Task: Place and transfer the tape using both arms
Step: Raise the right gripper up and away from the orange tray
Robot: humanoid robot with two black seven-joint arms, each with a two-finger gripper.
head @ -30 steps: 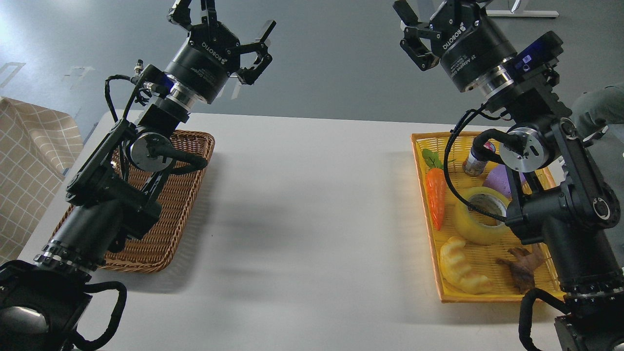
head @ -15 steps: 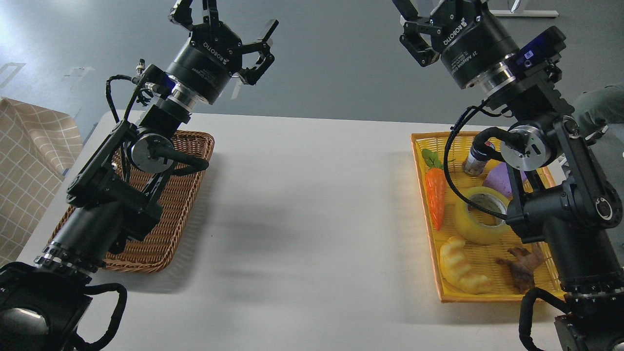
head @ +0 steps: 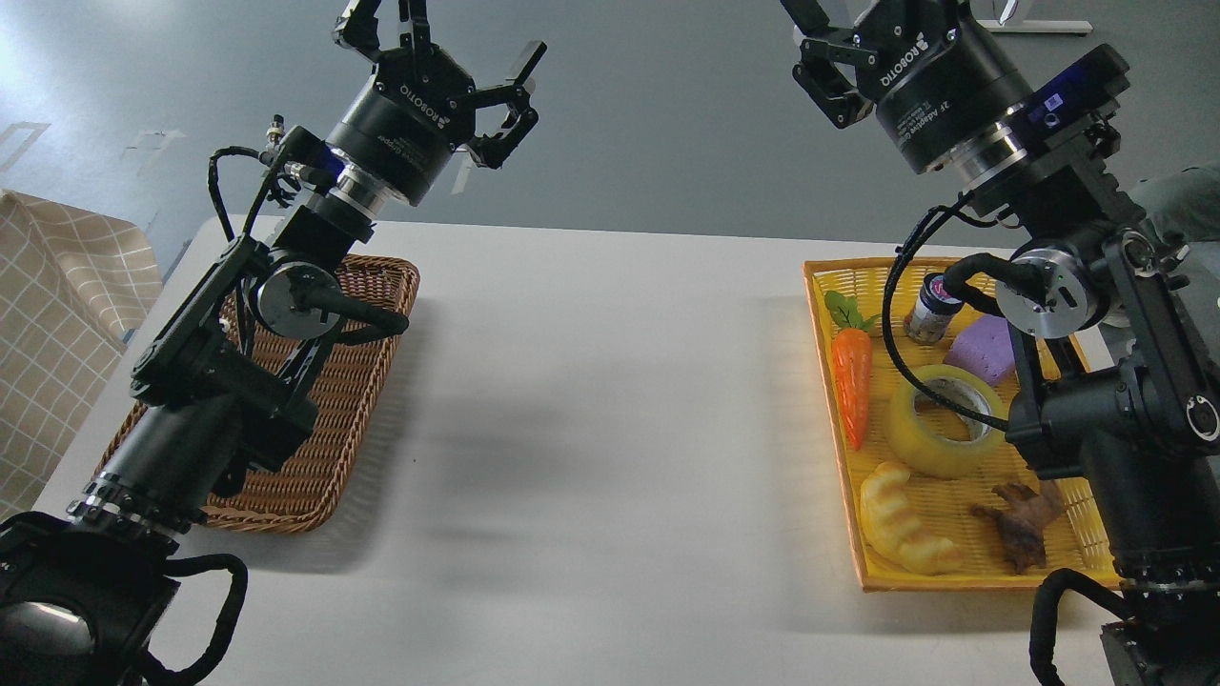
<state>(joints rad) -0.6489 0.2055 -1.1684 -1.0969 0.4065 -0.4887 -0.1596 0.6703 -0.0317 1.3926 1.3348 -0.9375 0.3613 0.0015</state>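
The tape (head: 939, 424), a thick translucent yellow roll with a grey-white core, lies flat in the yellow basket (head: 829, 276) at the right of the white table. A cable of my right arm crosses over it. My right gripper (head: 820, 38) is raised high above the far end of that basket; its fingers are spread and hold nothing, and their tips run off the top edge. My left gripper (head: 438, 43) is raised above the far end of the brown wicker basket (head: 315, 467) at the left, open and empty.
The yellow basket also holds a toy carrot (head: 853, 381), a small can (head: 929, 307), a purple block (head: 984, 345), a pale croissant (head: 901, 519) and a brown figure (head: 1025, 519). A checked cloth (head: 57, 333) hangs at the left. White table (head: 591, 400).
My right arm has shifted up and to the right, uncovering more of the purple block and the tape. My left arm has barely moved.
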